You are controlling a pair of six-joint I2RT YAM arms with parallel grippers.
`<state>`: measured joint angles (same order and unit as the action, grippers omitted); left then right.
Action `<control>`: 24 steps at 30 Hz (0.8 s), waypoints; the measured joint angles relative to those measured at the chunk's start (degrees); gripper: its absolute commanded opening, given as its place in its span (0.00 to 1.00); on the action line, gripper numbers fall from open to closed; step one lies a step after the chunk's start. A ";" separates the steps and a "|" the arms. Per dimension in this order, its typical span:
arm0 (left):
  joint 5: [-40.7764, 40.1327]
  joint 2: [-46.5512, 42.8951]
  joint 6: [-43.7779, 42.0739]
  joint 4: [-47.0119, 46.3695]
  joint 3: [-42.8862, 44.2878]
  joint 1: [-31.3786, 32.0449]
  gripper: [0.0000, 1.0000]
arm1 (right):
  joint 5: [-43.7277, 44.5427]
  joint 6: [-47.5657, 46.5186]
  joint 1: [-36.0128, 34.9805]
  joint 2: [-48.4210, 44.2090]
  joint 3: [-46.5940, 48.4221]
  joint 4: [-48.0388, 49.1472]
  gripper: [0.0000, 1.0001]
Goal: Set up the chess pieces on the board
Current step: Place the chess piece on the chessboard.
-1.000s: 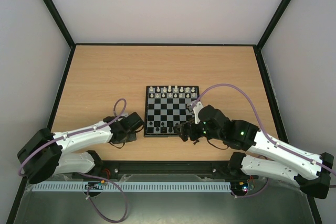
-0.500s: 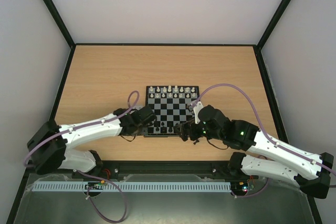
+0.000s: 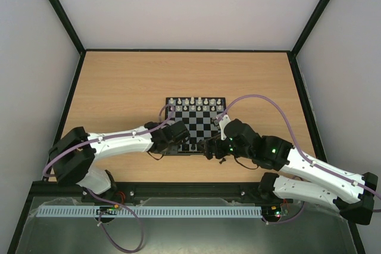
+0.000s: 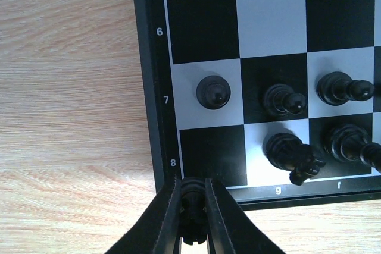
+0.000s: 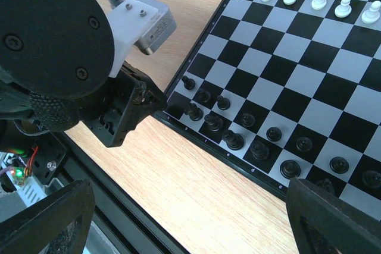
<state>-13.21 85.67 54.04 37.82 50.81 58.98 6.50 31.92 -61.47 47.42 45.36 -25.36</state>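
Fingers [image 4: 168, 212], left gripper [image 4: 191, 185]: clenched on one black chess piece [image 4: 191, 205], pinched from both sides.
Held piece: lodged in the narrow slot between the two fingers, over the black border of the board [image 4: 149, 87] at its near-left corner, just short of the corner square [image 4: 212, 154] beside the mark 8; type too hidden to tell.
Right gripper [image 5: 190, 221]: splayed wide, nothing between its fingers [image 5: 50, 218]; hangs over the table [image 5: 178, 165] just beside the board's near edge.
Black pieces [image 5: 235, 140]: two nearest rows; pawn [image 4: 213, 92] one square beyond the corner square, apart from the held piece.
White pieces [image 3: 195, 102]: two far rows, well apart from both grippers.
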 measured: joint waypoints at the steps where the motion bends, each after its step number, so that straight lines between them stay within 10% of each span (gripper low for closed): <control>1: 0.09 0.28 -0.11 -0.09 0.02 0.00 0.14 | 0.00 0.00 0.00 0.00 0.00 0.00 0.89; 24: 0.31 4.90 -2.27 -2.47 2.19 0.22 0.16 | 0.00 0.00 0.00 0.00 0.00 0.00 0.89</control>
<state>-12.91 90.56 51.77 35.35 52.99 59.20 6.50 31.92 -61.47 47.42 45.36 -25.36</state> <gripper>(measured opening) 0.159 0.889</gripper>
